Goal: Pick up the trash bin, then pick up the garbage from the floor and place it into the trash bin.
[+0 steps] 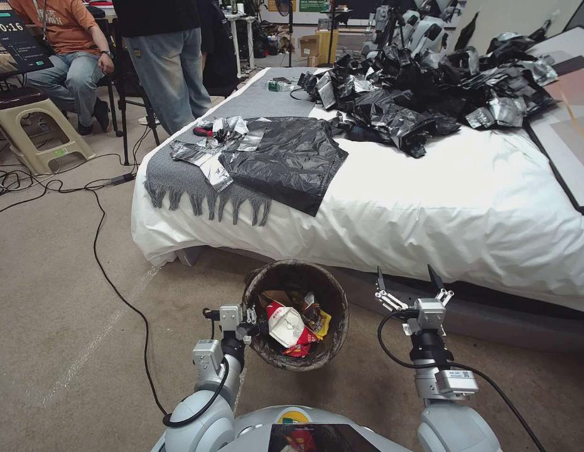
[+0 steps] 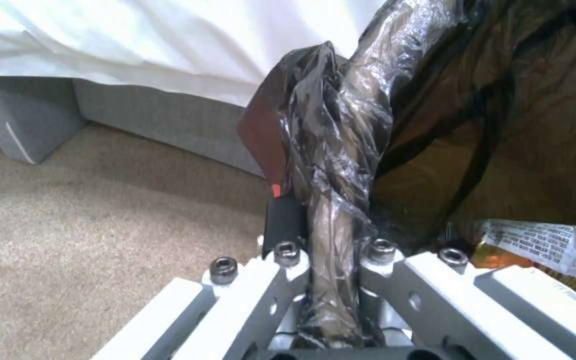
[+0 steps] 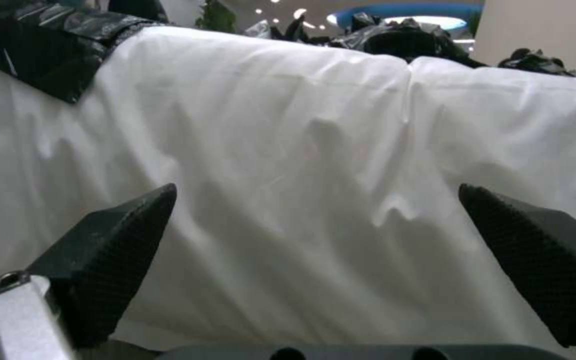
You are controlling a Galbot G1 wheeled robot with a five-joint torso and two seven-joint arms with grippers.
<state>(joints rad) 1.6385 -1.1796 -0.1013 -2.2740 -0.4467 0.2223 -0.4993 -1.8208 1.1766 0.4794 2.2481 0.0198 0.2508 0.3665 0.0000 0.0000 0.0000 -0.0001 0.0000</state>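
The trash bin (image 1: 338, 309) hangs tilted just above the carpet in front of the bed, its dark bag liner folded over the rim (image 2: 341, 150). My left gripper (image 1: 257, 326) is shut on the rim at the bin's left side, and the left wrist view shows the liner pinched inside the gripper (image 2: 331, 235). Garbage (image 1: 286, 326) lies inside: a crushed red-and-white cup, yellow wrappers and a printed wrapper (image 2: 541, 245). My right gripper (image 1: 410, 279) is held open to the right of the bin, pointing at the bed's white sheet (image 3: 301, 125), its dark fingers (image 3: 115, 240) wide apart with nothing between them.
The bed (image 1: 461, 201) fills the space ahead, with a heap of crinkled black bags (image 1: 430, 88), one flat black bag (image 1: 286, 157) and a grey fringed throw (image 1: 179, 176). A black cable (image 1: 110, 276) snakes over the carpet on the left. A stool (image 1: 28, 125) stands far left.
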